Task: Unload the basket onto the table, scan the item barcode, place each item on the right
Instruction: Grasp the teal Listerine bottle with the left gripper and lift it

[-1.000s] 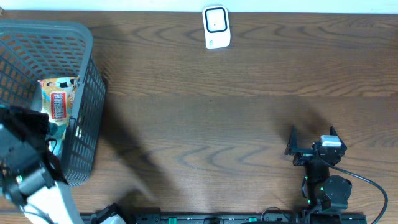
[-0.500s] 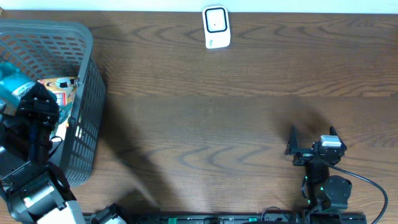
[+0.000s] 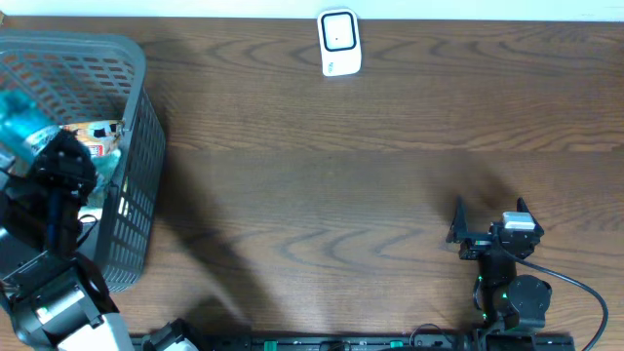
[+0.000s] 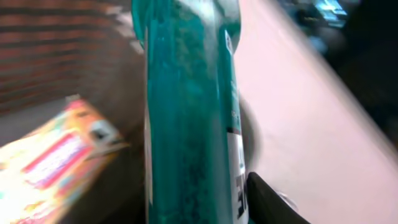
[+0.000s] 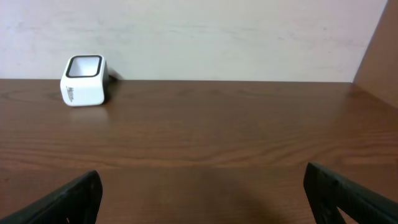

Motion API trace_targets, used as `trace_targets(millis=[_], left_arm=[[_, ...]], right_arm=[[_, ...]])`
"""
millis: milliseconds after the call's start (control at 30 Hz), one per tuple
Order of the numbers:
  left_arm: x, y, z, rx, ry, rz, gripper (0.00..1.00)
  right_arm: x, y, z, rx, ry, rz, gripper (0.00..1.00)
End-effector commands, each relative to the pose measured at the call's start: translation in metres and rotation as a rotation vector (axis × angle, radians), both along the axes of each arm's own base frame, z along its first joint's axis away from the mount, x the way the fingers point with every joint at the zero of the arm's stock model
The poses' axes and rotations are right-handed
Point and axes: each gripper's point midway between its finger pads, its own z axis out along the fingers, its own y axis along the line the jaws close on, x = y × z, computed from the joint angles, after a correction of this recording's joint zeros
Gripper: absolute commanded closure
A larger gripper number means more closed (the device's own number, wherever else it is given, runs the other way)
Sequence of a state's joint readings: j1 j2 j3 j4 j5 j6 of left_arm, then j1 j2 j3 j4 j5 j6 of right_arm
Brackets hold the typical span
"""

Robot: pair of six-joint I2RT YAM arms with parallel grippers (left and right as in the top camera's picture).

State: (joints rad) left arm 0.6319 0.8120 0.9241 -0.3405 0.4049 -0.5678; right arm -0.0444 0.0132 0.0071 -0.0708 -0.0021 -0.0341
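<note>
Wood table (image 3: 322,195): brown grain; carries the basket at its left edge and the scanner at its far edge.
Basket (image 3: 136,166): grey mesh with tall walls. A packet lies inside it.
Packet (image 3: 97,136): orange and white print, lying flat on the basket floor (the print is too blurred to read). In the left wrist view it shows behind and to the left of the bottle (image 4: 56,162).
Bottle (image 4: 186,112): teal, with a white label strip down one side (the label text is blurred). It is held lengthwise along the left wrist view. From overhead it is a teal blur over the left part of the basket (image 3: 19,112), well apart from the scanner.
Left gripper (image 3: 47,154): jaws narrowed onto the bottle and gripping it. One dark finger (image 4: 270,202) presses against the label side; the other is hidden behind the bottle.
Right gripper (image 3: 490,217): jaws spread wide, holding nothing. It sits low over the table near the front right, pointing toward the far edge.
Scanner (image 3: 339,42): white block with a pale window in a dark frame. It stands at the far edge near the middle, and in the right wrist view it shows ahead and to the left (image 5: 83,80).
</note>
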Motion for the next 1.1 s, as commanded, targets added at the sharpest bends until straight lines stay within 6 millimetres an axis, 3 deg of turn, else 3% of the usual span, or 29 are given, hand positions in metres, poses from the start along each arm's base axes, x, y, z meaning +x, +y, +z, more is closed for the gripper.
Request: trace_targets(millis=[0, 167, 400, 667, 733, 833, 967, 1033, 1067], left_arm=[[-0.019, 0.042, -0.006, 0.078, 0.090, 0.242, 0.69], [-0.024, 0.065, -0.061, -0.016, 0.289, 0.362, 0.69], [-0.006, 0.079, -0.149, -0.172, 0.542, 0.361, 0.69], [-0.005, 0.087, -0.242, -0.284, 0.800, 0.379, 0.69], [-0.006, 0.090, -0.256, -0.288, 0.838, 0.388, 0.69], [-0.005, 0.091, -0.271, -0.298, 0.866, 0.386, 0.49], [-0.001, 0.098, -0.272, -0.278, 0.853, 0.402, 0.37], [0.000, 0.102, -0.270, -0.263, 0.844, 0.415, 0.21], [0.000, 0.104, -0.270, -0.255, 0.844, 0.424, 0.20]], right_arm=[[0.000, -0.003, -0.002, -0.009, 0.006, -0.013, 0.01], [0.000, -0.003, -0.002, -0.009, 0.006, -0.013, 0.01], [0.000, -0.003, -0.002, -0.009, 0.006, -0.013, 0.01], [0.000, -0.003, -0.002, -0.009, 0.006, -0.013, 0.01], [0.000, -0.003, -0.002, -0.009, 0.006, -0.013, 0.01], [0.000, -0.003, -0.002, -0.009, 0.006, -0.013, 0.01], [0.000, -0.003, -0.002, -0.009, 0.006, -0.013, 0.01], [0.000, -0.003, -0.002, -0.009, 0.006, -0.013, 0.01], [0.000, -0.003, -0.002, -0.009, 0.006, -0.013, 0.01]])
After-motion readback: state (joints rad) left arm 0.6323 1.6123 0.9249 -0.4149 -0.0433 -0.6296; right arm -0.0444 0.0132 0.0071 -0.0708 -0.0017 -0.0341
